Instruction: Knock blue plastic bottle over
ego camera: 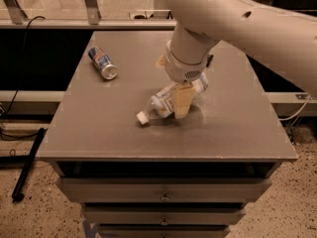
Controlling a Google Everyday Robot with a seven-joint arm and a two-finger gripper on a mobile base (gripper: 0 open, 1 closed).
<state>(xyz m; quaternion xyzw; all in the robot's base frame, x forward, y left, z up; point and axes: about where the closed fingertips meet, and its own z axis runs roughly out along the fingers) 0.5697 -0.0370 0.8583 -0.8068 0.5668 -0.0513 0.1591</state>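
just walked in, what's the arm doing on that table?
The arm's tool is down on the blue plastic bottle near the middle of the table. The bottle is tipped over, its white cap pointing front-left, with the tool across its body. A metal can lies on its side at the back left.

Tan gripper (pixel 181 102) over clear bottle (pixel 161 104), white cap (pixel 142 118)

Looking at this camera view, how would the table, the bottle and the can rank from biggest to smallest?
1. Table.
2. Bottle, lying on its side mid-table, under the gripper.
3. Can, lying far left. It is farther from the camera, so it may look a bit smaller than it is.
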